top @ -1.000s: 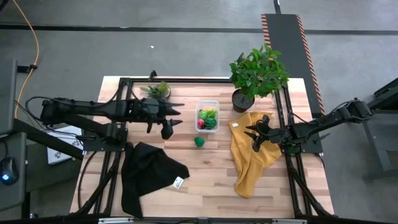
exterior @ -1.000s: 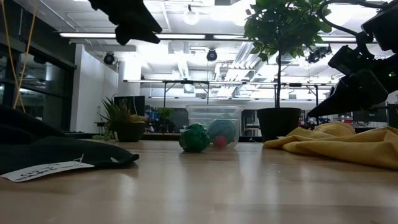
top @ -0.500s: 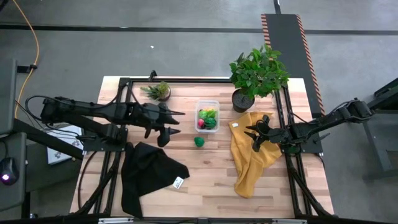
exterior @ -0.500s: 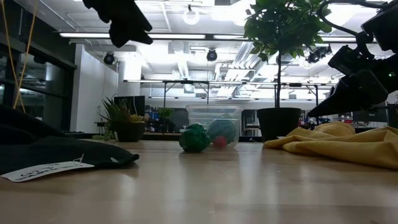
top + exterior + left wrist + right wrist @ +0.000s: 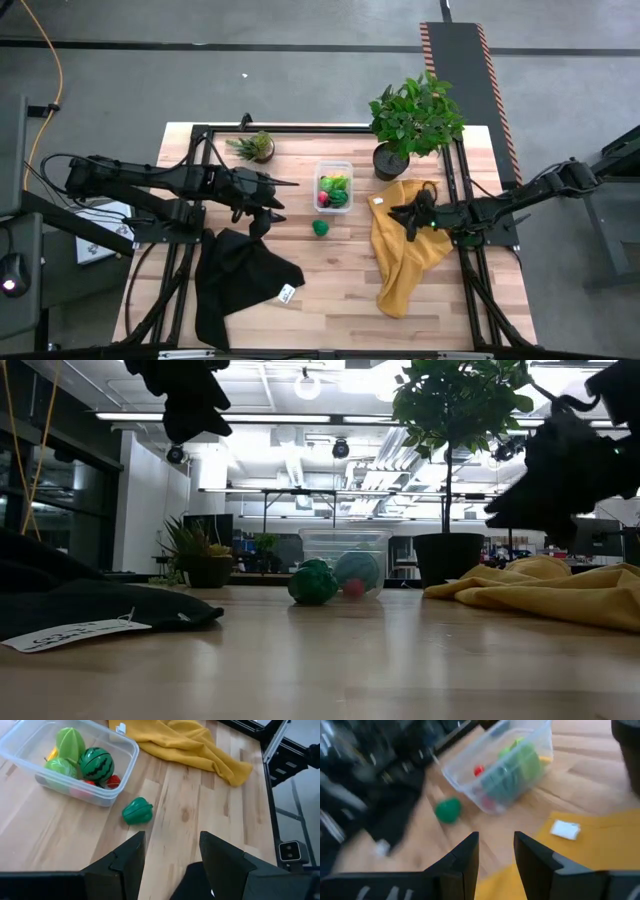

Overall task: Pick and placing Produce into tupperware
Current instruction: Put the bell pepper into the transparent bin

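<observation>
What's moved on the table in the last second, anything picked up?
Nothing picked up. The left gripper, empty, pulled back from the clear plastic tupperware toward the black cloth. The right gripper shifted slightly over the yellow cloth. The loose green toy vegetable stayed put.

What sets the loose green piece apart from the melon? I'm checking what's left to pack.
The green piece lies on the bare table, outside the tupperware; the melon sits inside it. The green piece is plain green and lumpy; the melon is round with dark stripes. Both are small green toy produce.
</observation>
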You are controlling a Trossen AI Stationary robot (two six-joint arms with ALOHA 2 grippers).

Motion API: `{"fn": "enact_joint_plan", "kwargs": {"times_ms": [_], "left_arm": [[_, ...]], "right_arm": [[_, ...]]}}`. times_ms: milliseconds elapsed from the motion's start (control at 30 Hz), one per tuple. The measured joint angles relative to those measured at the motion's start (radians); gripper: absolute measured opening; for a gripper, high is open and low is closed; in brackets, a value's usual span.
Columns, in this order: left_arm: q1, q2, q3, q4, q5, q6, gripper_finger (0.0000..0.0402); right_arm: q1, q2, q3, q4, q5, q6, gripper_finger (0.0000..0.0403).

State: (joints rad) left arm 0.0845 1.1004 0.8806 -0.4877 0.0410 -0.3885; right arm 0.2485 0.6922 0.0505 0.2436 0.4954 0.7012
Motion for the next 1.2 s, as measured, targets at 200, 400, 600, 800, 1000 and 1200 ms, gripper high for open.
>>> {"fn": "enact_joint_plan", "kwargs": {"times_ms": [200,400,600,800,1000,1200], "left_arm": [[0.0,0.0,0.0,-0.016,0.0,-0.009,0.0177],[0.0,0.0,0.0,-0.018,0.0,-0.009,0.0177],[0.0,0.001,0.0,-0.017,0.0,-0.008,0.0177],[0.0,0.001,0.0,-0.017,0.001,-0.007,0.0177],[0.0,-0.004,0.0,-0.018,0.057,-0.001,0.0177],[0.0,-0.04,0.001,-0.029,0.063,-0.001,0.0177]], "right_arm": [[0.0,0.0,0.0,0.129,0.083,0.275,0.0114],[-0.009,0.0,0.0,0.16,0.168,0.532,0.0114],[-0.009,0.0,0.0,0.161,0.17,0.638,0.0114],[-0.009,0.0,0.0,0.246,0.159,0.69,0.0114],[-0.008,0.001,0.026,0.476,-0.05,0.32,0.0114],[-0.007,0.035,0.251,0.154,-0.172,0.12,0.0114]]}}
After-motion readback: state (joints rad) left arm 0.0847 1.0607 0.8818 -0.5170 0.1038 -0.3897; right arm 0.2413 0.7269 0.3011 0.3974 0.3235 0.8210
